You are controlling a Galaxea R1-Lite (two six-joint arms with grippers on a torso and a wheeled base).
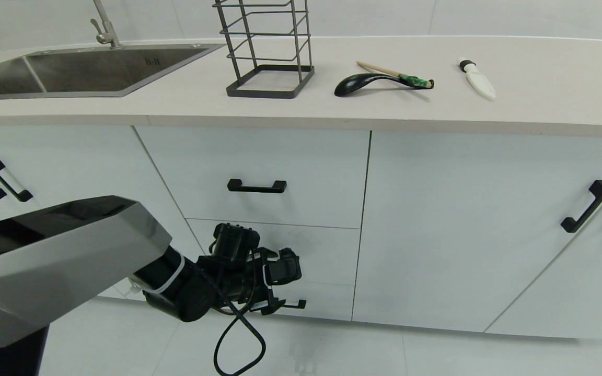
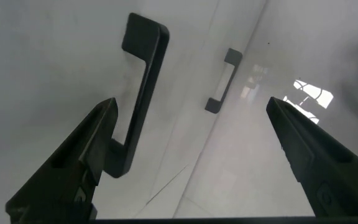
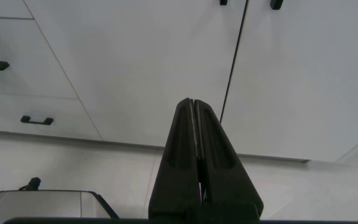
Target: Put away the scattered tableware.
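Glossy black spoon (image 1: 363, 82), touching green-tipped wooden chopsticks (image 1: 384, 70), on beige countertop (image 1: 541, 68) right of black wire rack (image 1: 262, 93); white knife (image 1: 478, 81) farther right. Sink (image 1: 71, 68) at left, white cabinets (image 1: 437, 219) below. Left gripper (image 2: 190, 109) spread wide by drawer handle (image 2: 138, 93); right gripper (image 3: 194, 124) pressed together.

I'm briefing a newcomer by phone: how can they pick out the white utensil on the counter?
On the pale countertop, look past the black wire rack, away from the sink. Beyond the black spoon lies the white utensil, by itself. It alone is white, with a black band near one end.
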